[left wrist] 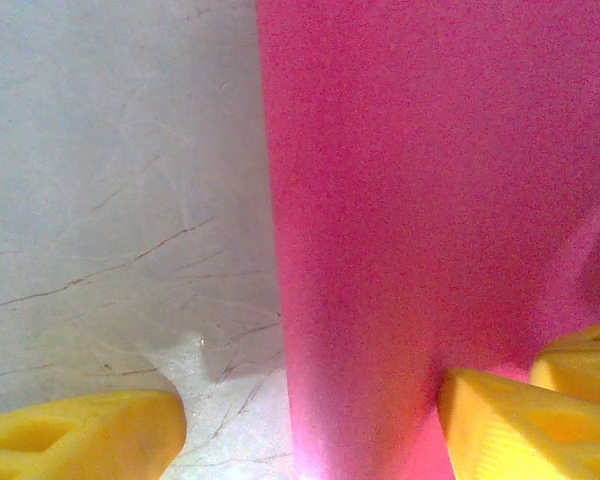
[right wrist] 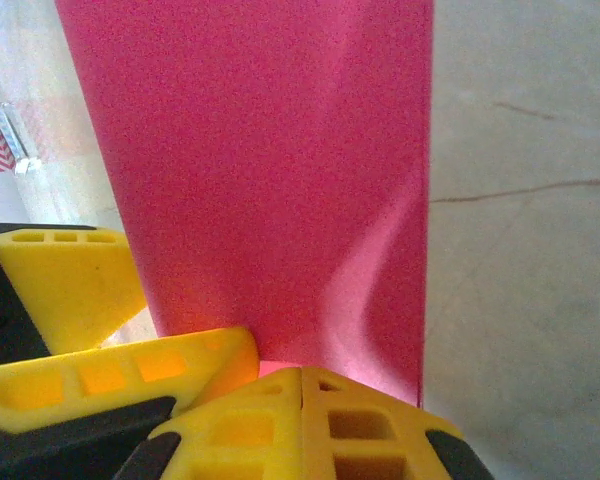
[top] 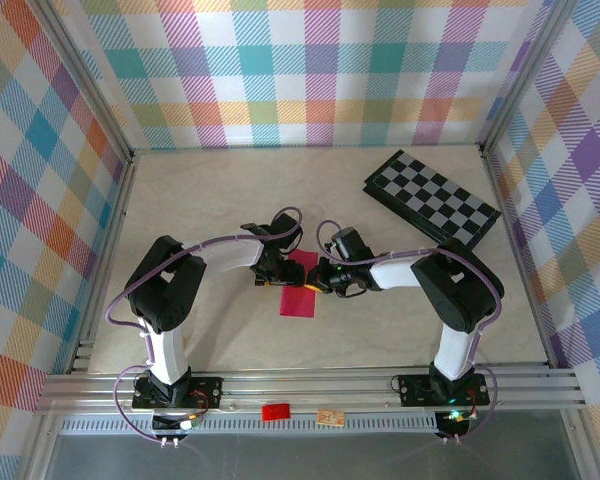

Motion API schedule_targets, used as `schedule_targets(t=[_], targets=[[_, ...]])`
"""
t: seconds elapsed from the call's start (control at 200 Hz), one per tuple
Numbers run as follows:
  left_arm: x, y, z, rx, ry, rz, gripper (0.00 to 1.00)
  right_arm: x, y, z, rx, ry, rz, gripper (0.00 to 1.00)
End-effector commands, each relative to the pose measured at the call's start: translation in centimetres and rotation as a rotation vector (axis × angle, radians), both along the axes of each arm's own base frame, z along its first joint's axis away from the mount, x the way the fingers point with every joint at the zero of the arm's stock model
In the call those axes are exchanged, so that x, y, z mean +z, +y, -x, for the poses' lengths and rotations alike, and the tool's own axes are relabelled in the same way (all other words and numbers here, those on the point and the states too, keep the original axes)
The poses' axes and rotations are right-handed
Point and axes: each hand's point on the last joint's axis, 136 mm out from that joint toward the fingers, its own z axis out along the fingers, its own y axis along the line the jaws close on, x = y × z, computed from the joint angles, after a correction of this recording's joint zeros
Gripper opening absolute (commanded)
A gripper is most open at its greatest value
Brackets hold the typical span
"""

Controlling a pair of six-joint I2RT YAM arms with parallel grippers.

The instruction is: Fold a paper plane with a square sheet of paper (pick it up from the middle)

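While the sheet of paper (top: pixel 298 300) lies left of the checkerboard (top: pixel 432 197) and nearer the arms, it looks like a folded strip, so an early fold seems in hand. The right gripper (right wrist: pixel 300 390) is closed, apparently pinching its edge. The left gripper (left wrist: pixel 305 425) gapes across one long edge, holding nothing. The next move calls for a square crease. No writing is legible.

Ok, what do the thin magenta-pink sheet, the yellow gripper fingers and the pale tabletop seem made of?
The magenta-pink sheet: paper, matte; it buckles into a soft ridge.
The yellow fingers: probably plastic, matte, moulded with hollow cells.
The pale tabletop: hard, smooth, marble-look with dark veins; laminate or stone, unclear.
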Motion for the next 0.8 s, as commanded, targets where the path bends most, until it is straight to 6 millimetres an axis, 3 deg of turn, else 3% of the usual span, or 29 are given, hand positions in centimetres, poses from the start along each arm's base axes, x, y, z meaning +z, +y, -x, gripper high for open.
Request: schedule_targets(t=[0.0, 0.26, 0.43, 0.55, 0.66, 0.795], targets=[[-7.9, 2.9, 1.7, -0.008, 0.081, -0.141, 0.74, 0.4, 1.0, -0.3, 0.023, -0.011, -0.027, 0.0], [-7.8, 2.6, 1.6, -0.007, 0.082, -0.127, 0.73, -4.4, -2.3, 2.6, 0.036, 0.071, 0.143, 0.0], [-6.5, 1.2, 1.4, 0.002, 0.076, -0.054, 0.74, -5.6, -3.9, 3.8, 0.089, 0.087, 0.238, 0.0], [-3.6, -0.6, 0.8, 0.014, 0.037, 0.057, 0.74, -5.9, -4.8, 4.2, 0.117, 0.085, 0.284, 0.01], [0.4, -2.2, 0.0, 0.019, -0.033, 0.178, 0.75, -5.5, -5.4, 4.4, 0.14, 0.08, 0.294, 0.01], [4.8, -2.8, -0.5, 0.032, -0.132, 0.276, 0.79, -4.9, -6.8, 4.3, 0.146, 0.078, 0.302, 0.01]])
